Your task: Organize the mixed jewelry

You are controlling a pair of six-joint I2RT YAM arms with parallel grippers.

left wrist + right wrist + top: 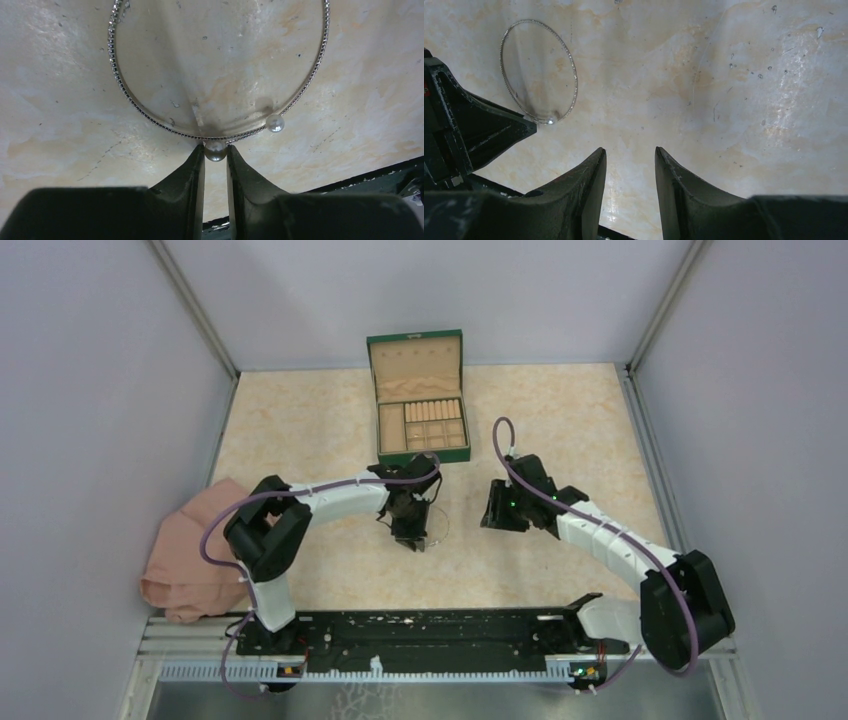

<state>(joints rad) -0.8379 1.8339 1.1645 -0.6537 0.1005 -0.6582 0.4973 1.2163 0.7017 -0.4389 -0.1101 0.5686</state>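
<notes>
Two pearls cap the open ends of a thin beaded hoop, which lies flat on the surface just in front of the green box. We see the left jaws nearly closed, pinching one pearl at their very tips. The other pearl sits just beside it, free. The right jaws stand open and hold nothing, hovering over bare surface in front of the box and to its right.

We judge the hold to be the weak point. A round, smooth bead caught only by the tips can squirt out as the jaws squeeze or lift, and the hoop would then skid or roll away from the box. If the grip holds, the whole hoop hangs from one end, so it may swing, twist in the jaws or flex open. From above, the hoop looks wider to us than the box's small compartments. Lowered there, it could catch on a divider or come to rest across the top instead of inside. The tips also sit very close to the surface and could scrape it.
</notes>
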